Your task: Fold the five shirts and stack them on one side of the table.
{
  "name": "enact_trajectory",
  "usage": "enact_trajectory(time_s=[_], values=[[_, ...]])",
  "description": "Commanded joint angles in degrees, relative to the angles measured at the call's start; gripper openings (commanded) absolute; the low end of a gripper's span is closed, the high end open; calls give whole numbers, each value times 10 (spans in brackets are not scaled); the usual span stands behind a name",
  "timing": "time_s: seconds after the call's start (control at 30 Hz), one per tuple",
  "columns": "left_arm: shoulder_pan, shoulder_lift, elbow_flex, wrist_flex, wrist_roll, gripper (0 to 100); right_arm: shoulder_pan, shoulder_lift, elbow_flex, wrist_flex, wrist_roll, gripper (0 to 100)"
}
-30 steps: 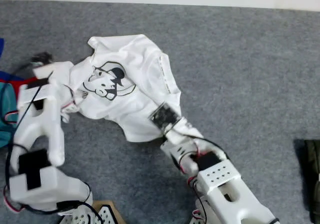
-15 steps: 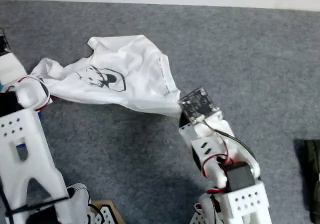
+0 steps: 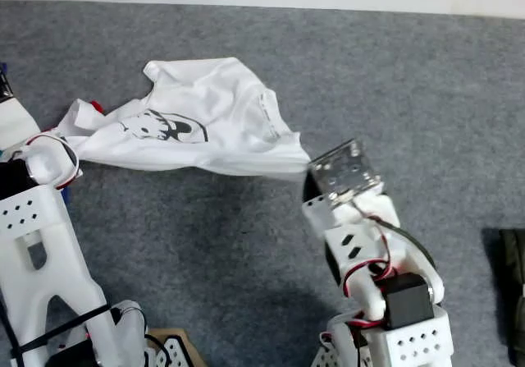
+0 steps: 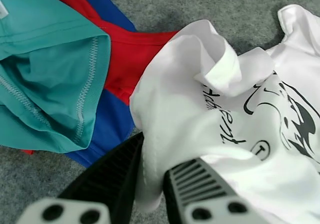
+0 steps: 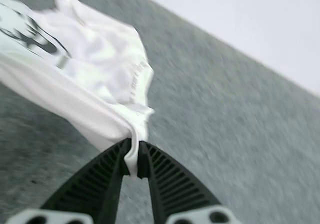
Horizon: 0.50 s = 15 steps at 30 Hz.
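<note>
High view is showing the white shirt drawn out in a long band across the grey table, left of centre, with its black printed graphic facing up; one end is running to the left arm at the table's left edge; the other end is tapering to a point at the right arm near the middle; the far part of the shirt is lying bunched on the table; whether the near edge is touching the surface cannot be told.

Left wrist view is showing the left gripper clamped on a fold of the white shirt, with the cloth passing between its ribbed fingers; a teal garment is lying just beside the shirt, over a red garment and a blue garment; the white shirt's edge is overlapping the red one.

Right wrist view is showing the right gripper pinching a narrow corner of the white shirt, jaws pressed together on the cloth; from the pinch the shirt is widening out over the grey surface.

At the table's right edge a dark object is lying well apart from the shirt.
</note>
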Motion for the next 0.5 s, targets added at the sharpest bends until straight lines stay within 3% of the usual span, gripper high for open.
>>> enact_trajectory(time_s=[0.0,0.13,0.37,0.47], values=[[13,0,-2,-12,-2,8,-77,-6,-9,7,-9,8],[14,0,22,-17,-5,33,-99,-6,35,-8,-10,8],[3,-4,89,-17,-4,329,-99,-6,50,-14,-10,8],[-25,-4,93,-17,-3,405,-99,-6,50,-14,-10,8]])
